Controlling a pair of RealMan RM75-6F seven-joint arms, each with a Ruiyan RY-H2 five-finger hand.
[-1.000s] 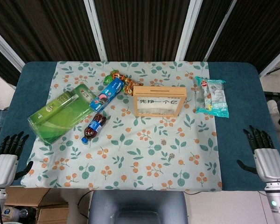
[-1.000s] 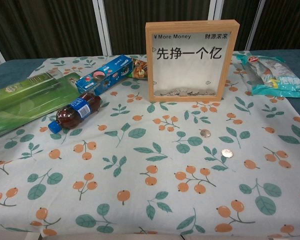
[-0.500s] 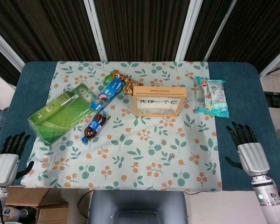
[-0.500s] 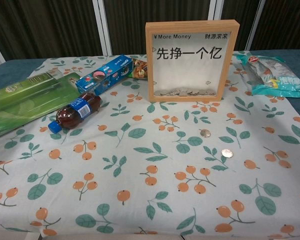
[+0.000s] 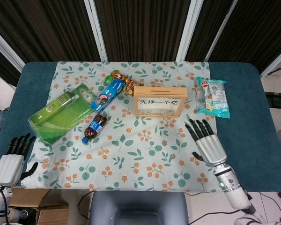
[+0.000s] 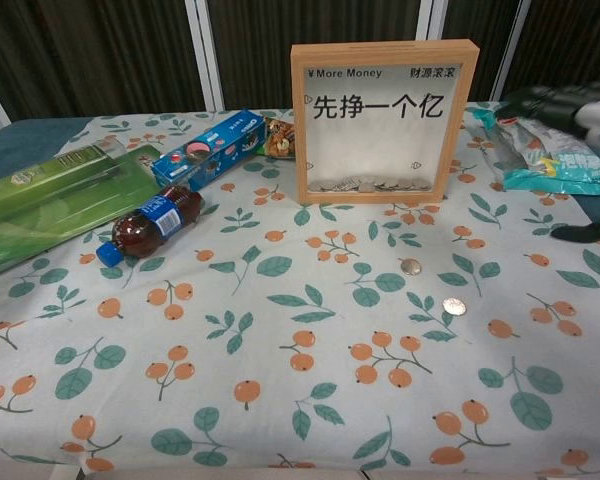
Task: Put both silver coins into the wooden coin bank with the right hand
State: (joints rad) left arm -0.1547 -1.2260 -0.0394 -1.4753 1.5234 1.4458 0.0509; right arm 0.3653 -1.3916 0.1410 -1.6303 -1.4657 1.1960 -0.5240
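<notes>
Two silver coins lie on the floral cloth in front of the bank, one nearer it (image 5: 164,142) (image 6: 410,266) and one closer to me (image 5: 172,155) (image 6: 454,307). The wooden coin bank (image 5: 159,101) (image 6: 382,120) stands upright at the middle of the table, with a glass front and some coins at its bottom. My right hand (image 5: 207,140) hovers over the cloth just right of the coins, fingers spread, holding nothing. In the chest view it is a blur at the right edge (image 6: 578,108). My left hand (image 5: 13,159) stays at the table's front left corner, fingers apart and empty.
A green package (image 5: 61,112), a cola bottle (image 5: 94,127) and a blue cookie box (image 5: 107,93) lie left of the bank. A snack bag (image 5: 122,80) lies behind them. A teal snack packet (image 5: 213,97) sits right of the bank, just beyond my right hand.
My right hand has swung left from the table's right edge onto the cloth, close to the coins, and now shows in the chest view. The left hand shifted slightly. The coins have not moved.
</notes>
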